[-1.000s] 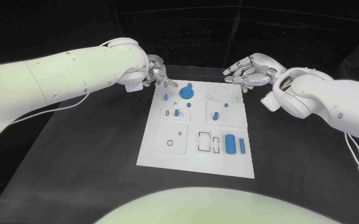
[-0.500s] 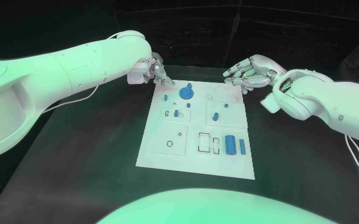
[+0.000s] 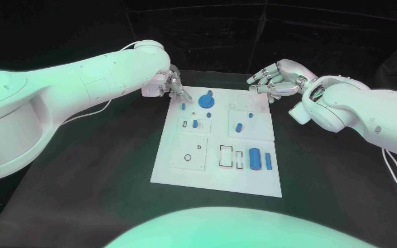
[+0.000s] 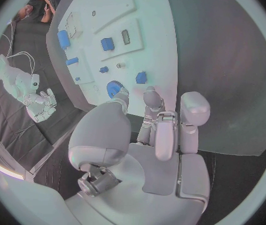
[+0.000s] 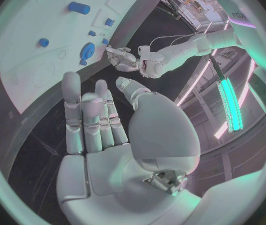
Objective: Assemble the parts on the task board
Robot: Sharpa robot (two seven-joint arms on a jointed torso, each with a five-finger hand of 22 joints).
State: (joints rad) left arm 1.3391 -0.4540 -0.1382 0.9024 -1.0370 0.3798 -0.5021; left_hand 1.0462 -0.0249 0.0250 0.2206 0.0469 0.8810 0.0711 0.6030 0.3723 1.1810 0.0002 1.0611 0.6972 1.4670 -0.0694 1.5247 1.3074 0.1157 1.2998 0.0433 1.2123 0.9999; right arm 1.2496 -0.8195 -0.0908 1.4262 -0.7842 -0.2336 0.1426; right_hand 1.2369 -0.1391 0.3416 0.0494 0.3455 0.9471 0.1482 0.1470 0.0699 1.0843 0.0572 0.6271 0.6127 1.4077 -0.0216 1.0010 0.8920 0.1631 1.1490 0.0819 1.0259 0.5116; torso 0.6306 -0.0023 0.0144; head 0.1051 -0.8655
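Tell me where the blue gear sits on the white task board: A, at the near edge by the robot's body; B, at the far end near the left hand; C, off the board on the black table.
B: the blue gear lies at the far end of the task board, just beside the left hand.
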